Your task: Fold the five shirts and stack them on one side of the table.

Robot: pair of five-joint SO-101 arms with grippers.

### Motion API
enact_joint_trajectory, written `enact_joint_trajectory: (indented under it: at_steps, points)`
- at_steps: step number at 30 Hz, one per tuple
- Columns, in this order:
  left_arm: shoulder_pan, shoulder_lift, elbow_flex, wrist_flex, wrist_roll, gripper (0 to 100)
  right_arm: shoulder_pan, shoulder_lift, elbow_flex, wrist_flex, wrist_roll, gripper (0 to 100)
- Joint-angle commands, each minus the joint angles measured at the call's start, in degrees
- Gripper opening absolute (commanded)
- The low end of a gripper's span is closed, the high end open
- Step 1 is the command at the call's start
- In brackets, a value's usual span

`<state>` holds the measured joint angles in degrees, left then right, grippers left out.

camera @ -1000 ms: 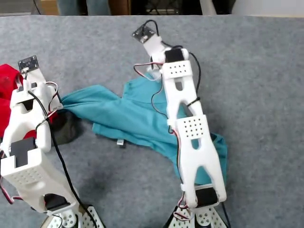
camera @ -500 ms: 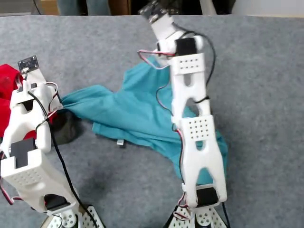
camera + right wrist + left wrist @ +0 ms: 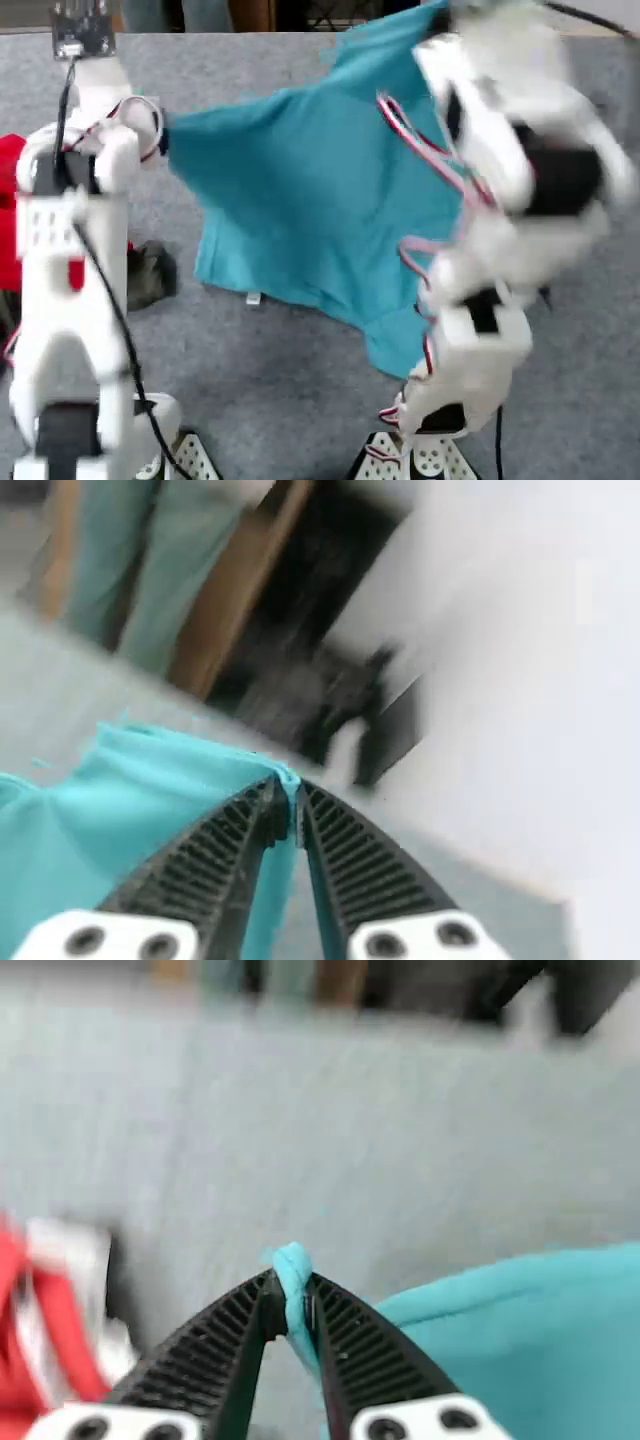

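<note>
Two grippers, both clamped on one teal shirt (image 3: 310, 200). On the left gripper (image 3: 290, 1295), black ribbed fingers (image 3: 225, 1335) pressed together around a small bunched fold at the shirt's edge, with a nub of cloth poking out past the tips. On the right gripper (image 3: 285, 802), fingers (image 3: 210, 860) likewise shut on a corner of the same cloth, held high toward the far edge of the table (image 3: 250, 400).

Between the two pinch points, teal fabric stretched wide and hanging like a sheet, from the left arm (image 3: 70, 250) at far left across to the right arm (image 3: 500, 200) at far right. Lower down, narrowing toward the near right, the hem meeting the grey surface close to the right arm's base. Small pale tag (image 3: 253, 298) at the shirt's near-left edge.

Farther out on the left, behind the left arm, a patch of red cloth (image 3: 8, 200) at the table's left edge. Just right of that arm, a dark crumpled cloth (image 3: 150, 275) lying on the table, close beside the teal shirt's near-left corner.
</note>
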<state>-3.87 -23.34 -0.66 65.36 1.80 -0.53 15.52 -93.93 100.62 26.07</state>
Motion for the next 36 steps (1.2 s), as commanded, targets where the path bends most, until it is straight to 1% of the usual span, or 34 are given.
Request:
enact_joint_trajectory:
  at_steps: [1,4,6,11,14,17,20,26,30,33,36]
  points:
    - [7.6,-11.34,-6.9,0.35,-3.08,3,4.84,-12.26,-1.63,-0.35,0.09,1.4]
    - [13.58,-17.93,-8.31,0.44,-5.19,3,9.67,-18.68,-1.54,-2.29,0.09,1.4]
    - [15.96,-21.8,-8.66,1.67,-5.45,3,12.66,-22.37,-1.54,-4.4,0.09,1.4]
    - [17.01,-27.08,-12.88,8.7,-5.36,3,19.25,-29.49,-1.45,-7.56,0.18,1.4]
    - [16.75,-27.52,-17.54,14.24,-5.45,3,19.69,-32.04,-1.45,-7.74,2.11,1.4]
    - [17.1,-27.43,-22.64,19.87,-5.45,3,19.78,-33.36,-1.45,-9.05,2.46,1.4]
    - [16.92,-27.6,-25.71,22.86,-5.45,3,19.96,-33.8,-1.45,-11.43,2.46,1.4]
    - [17.19,-27.43,-32.04,23.21,-5.19,3,20.13,-33.8,-1.36,-18.9,2.55,1.4]
    - [17.19,-27.08,-33.19,22.86,-5.1,3,19.96,-33.8,-0.75,-23.91,4.84,1.4]
    - [17.19,-26.99,-31.25,22.42,-5.1,3,20.04,-33.8,5.23,-29.36,5.01,1.4]
    - [17.19,-26.99,-25.54,18.81,-5.1,3,19.87,-33.8,14.64,-32.79,5.01,1.4]
